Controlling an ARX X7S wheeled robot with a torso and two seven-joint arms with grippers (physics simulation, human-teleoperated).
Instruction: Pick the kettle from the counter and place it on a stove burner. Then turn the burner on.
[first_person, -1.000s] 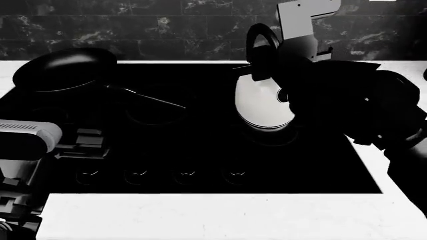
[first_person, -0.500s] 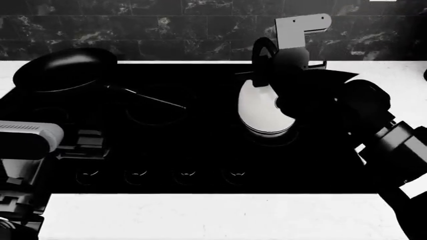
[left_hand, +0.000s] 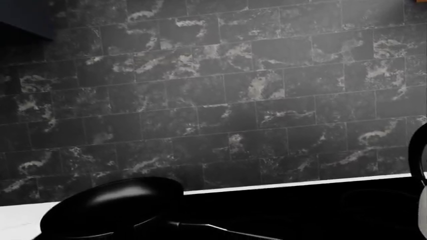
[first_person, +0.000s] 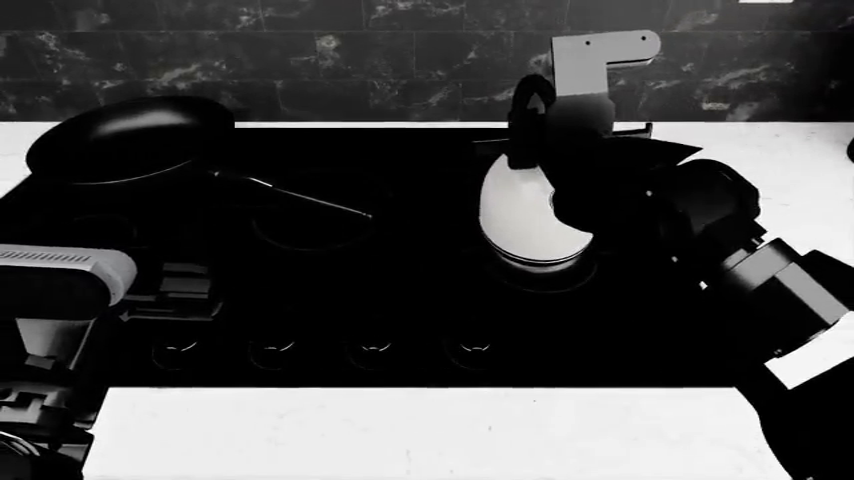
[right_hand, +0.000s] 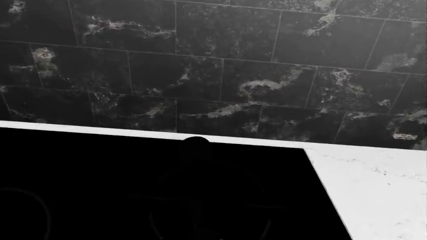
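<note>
The white kettle (first_person: 523, 215) with its arched black handle stands on the right rear stove burner (first_person: 582, 272) of the black cooktop (first_person: 400, 300), leaning slightly. My right gripper (first_person: 539, 118) is at the top of the handle and looks shut on it; its dark fingers merge with the handle. In the right wrist view I look down on the dark lid knob (right_hand: 197, 145). The kettle's edge shows in the left wrist view (left_hand: 422, 212). My left gripper (first_person: 171, 286) hovers open and empty over the cooktop's left front.
A black frying pan (first_person: 127, 140) sits on the left rear burner with its handle pointing toward the middle; it also shows in the left wrist view (left_hand: 113, 207). Four burner controls (first_person: 320, 350) line the cooktop's front. White counter (first_person: 400, 430) surrounds the cooktop; dark tiled wall behind.
The kettle has come a little lower and more upright over the right rear burner, and the right forearm has swung down and left. The left arm has barely moved.
</note>
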